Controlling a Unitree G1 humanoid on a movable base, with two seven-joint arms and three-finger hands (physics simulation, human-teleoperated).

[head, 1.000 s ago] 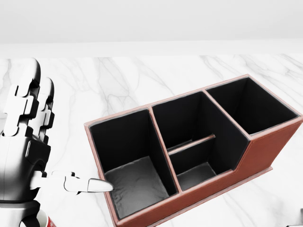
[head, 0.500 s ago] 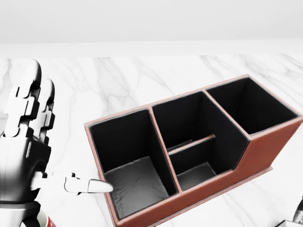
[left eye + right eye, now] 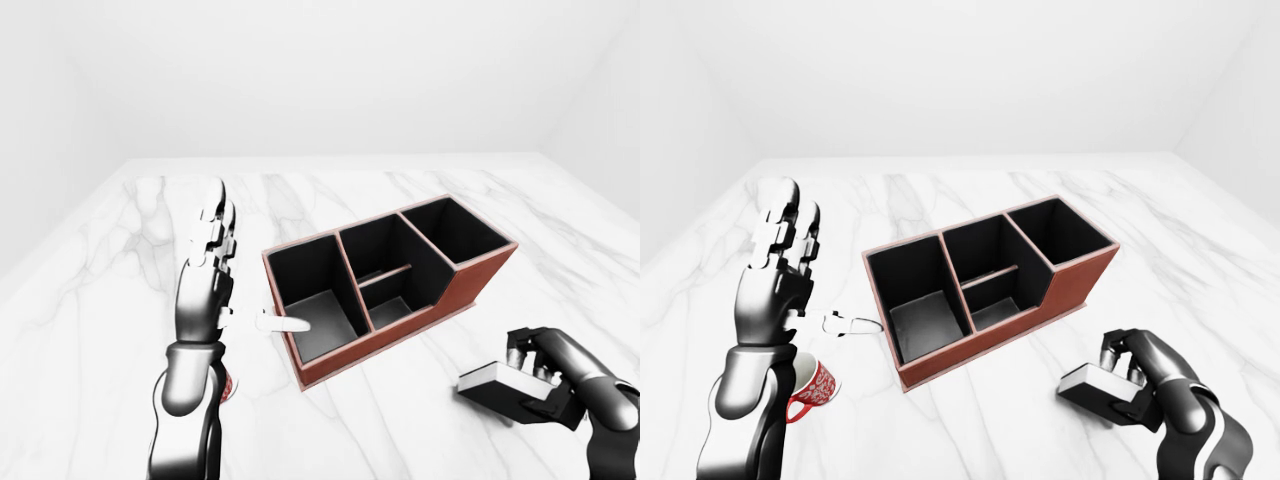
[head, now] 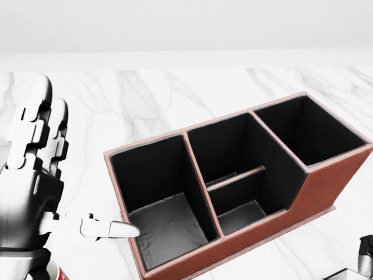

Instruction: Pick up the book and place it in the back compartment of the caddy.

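Marble surface (image 3: 110, 300) carried the caddy (image 3: 470, 275) at centre frame; right hand (image 3: 1130, 375) gripped the book (image 3: 1095, 392) lower right, left hand (image 3: 205, 285) stood open-fingered.

Your book (image 3: 1095, 386) is white with a dark edge, lying roughly flat and gripped in the right hand (image 3: 1137, 378), fingers curled over its top. It sits well apart from the caddy (image 3: 985, 290), lower right of it in the right-eye view. The caddy is red-brown outside, black inside, upright on the white marble counter (image 3: 970, 420), set at an angle. You've got four open compartments, all empty.
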